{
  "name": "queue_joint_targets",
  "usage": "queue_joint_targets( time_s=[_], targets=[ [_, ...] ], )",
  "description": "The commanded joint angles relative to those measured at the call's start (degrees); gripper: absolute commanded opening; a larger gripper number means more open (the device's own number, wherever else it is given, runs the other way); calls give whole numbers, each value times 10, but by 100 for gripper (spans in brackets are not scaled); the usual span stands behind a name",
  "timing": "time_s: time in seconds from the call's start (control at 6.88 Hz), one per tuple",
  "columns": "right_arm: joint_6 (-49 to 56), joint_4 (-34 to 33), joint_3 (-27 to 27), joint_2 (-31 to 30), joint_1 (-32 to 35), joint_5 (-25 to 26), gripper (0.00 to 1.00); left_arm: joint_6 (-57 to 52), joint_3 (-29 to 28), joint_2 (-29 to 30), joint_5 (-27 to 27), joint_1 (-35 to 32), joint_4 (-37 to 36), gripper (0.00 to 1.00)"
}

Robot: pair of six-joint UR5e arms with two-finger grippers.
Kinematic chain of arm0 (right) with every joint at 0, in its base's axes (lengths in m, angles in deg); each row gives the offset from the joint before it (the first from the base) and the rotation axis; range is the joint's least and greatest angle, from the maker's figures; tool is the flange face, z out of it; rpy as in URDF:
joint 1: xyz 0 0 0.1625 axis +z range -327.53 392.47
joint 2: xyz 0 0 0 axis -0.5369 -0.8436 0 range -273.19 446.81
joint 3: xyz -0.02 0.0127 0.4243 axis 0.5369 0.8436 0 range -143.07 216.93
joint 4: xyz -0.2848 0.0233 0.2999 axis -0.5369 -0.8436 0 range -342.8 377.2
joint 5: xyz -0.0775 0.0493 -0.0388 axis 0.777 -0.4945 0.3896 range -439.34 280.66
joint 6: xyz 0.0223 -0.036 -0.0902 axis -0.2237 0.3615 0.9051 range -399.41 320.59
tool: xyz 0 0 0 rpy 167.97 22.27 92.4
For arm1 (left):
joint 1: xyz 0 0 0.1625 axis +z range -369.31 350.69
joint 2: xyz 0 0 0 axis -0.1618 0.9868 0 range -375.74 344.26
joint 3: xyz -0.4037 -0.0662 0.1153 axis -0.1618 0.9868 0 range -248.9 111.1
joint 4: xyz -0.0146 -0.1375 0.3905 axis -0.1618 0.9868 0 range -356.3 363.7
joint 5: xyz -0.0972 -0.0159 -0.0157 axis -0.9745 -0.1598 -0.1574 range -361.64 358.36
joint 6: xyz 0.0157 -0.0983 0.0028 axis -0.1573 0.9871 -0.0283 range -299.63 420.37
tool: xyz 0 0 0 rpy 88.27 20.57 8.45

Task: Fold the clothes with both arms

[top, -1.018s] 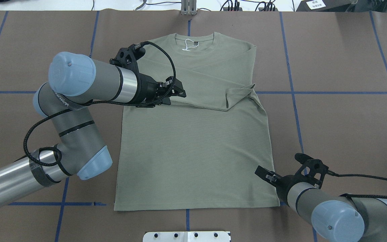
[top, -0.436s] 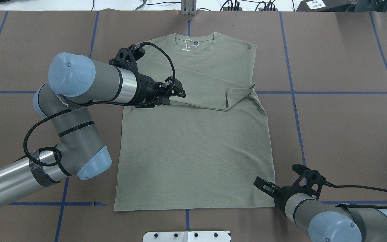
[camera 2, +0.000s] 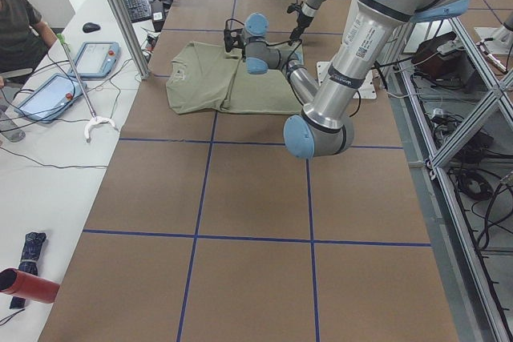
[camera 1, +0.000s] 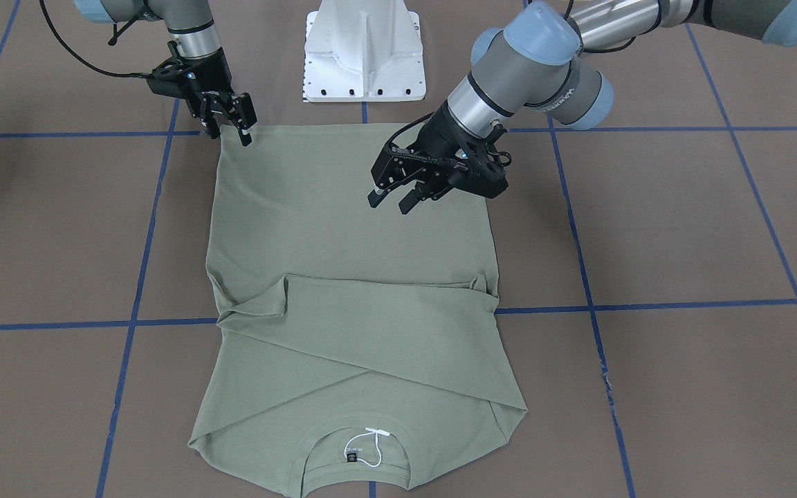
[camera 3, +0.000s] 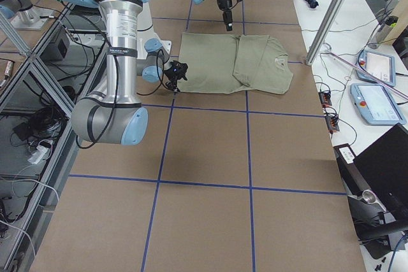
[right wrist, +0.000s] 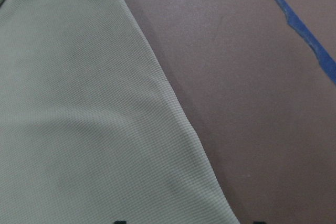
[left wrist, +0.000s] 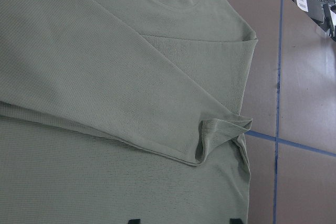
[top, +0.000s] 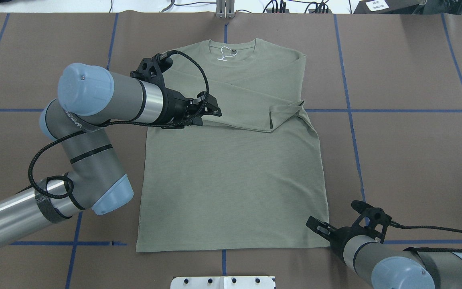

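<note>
Sage-green fine-ribbed knit long-sleeved shirt (top: 231, 176) lies flat on the brown worktop (top: 407, 160), sleeves folded across the chest. The right black two-finger gripper (camera 1: 234, 133) is spread wide at a hem corner. The left black two-finger gripper (camera 1: 390, 202) hangs wide above the shirt. Limp cloth: pinch hem low, lift both sides evenly.

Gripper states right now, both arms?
Left gripper: open, above the shirt, holding nothing.
Right gripper: open, at the shirt's hem corner, holding nothing.
</note>
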Motion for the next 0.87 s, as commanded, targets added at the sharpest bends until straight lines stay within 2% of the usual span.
queue_joint_targets(
  time_s=[0.0, 0.29, 0.44, 0.58, 0.73],
  targets=[
    [-10, 0, -1, -8, -5, -13, 83, 0, 1, -2, 0, 1, 1, 65],
    [-22, 0, 1, -13, -15, -17, 79, 0, 1, -2, 0, 1, 1, 66],
    [-23, 0, 1, -13, -17, -18, 67, 0, 1, -4, 0, 1, 1, 66],
    [-23, 0, 0, -13, -21, -18, 64, 1, 1, -3, 0, 1, 1, 66],
    [-26, 0, 1, -13, -25, -18, 55, 1, 1, -4, 0, 1, 1, 66]
  ],
)
